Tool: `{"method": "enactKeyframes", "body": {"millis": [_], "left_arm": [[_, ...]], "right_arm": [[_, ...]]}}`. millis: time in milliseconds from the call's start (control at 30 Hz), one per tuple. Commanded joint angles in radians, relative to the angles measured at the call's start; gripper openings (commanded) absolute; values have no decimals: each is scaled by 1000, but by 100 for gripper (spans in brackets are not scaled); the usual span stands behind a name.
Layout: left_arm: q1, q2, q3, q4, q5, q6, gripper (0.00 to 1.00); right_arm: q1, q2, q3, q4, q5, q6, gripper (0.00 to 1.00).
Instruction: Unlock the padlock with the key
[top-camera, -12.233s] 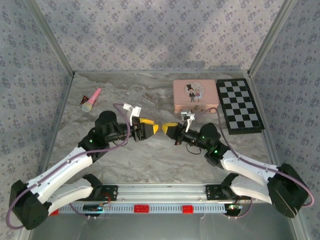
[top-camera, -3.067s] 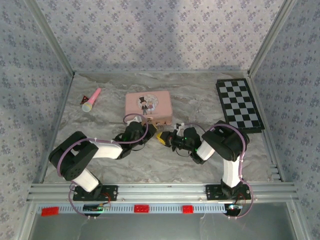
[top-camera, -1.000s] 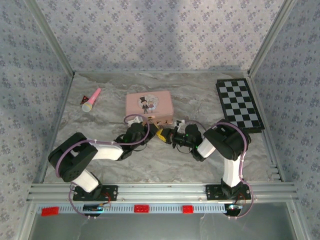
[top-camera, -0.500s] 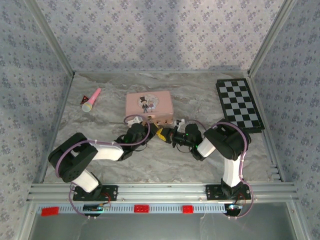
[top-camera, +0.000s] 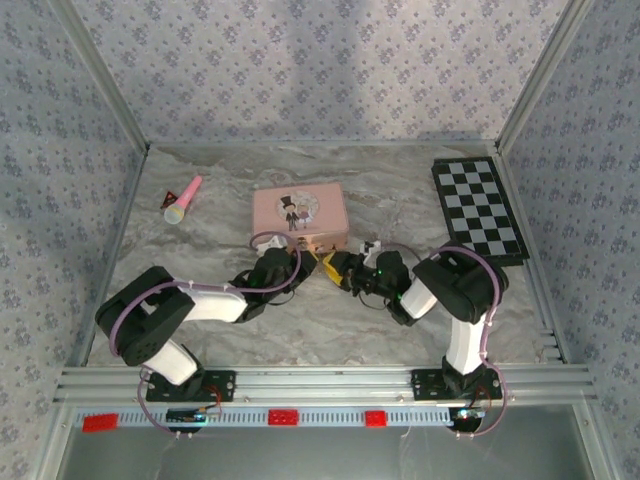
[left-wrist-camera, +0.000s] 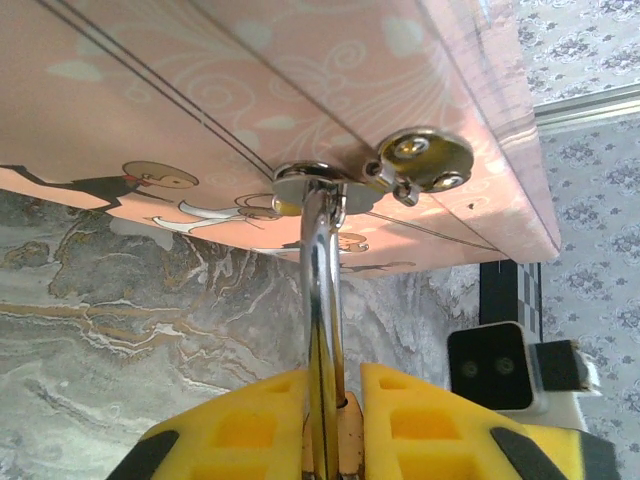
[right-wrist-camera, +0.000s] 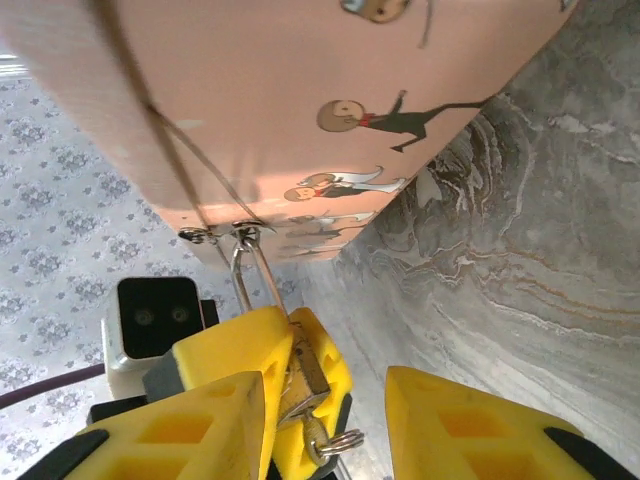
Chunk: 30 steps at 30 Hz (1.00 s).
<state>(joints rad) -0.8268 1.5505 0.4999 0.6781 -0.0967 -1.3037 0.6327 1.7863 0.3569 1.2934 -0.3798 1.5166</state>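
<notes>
Left tool (left-wrist-camera: 335, 390) pinches padlock (left-wrist-camera: 320, 280); key (right-wrist-camera: 320, 432) seemingly inserted.

Pink tin (top-camera: 300, 212), chequered black-and-white board (top-camera: 478, 210), silver-shackled padlock (left-wrist-camera: 320, 290).

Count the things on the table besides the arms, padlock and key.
4: toy microphone and small dark-red triangular thing far left, pink tin in the middle, chessboard far right. Something small might be hidden.
</notes>
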Motion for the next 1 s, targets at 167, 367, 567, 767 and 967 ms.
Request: {"method": "enactKeyframes", "body": {"millis": [167, 367, 567, 767, 967], "left_arm": [[1, -27, 12, 81, 20, -9, 0], [11, -21, 6, 75, 25, -15, 0], [15, -5, 24, 70, 47, -21, 0], [15, -7, 28, 55, 61, -20, 0], [14, -6, 29, 54, 72, -25, 0]], "right_arm": [[28, -283, -35, -437, 147, -333, 36], [141, -592, 20, -895, 439, -714, 35], [231, -695, -12, -858, 597, -1006, 36], [322, -732, -45, -772, 621, -1308, 40], [448, -696, -57, -696, 745, -1623, 42]]}}
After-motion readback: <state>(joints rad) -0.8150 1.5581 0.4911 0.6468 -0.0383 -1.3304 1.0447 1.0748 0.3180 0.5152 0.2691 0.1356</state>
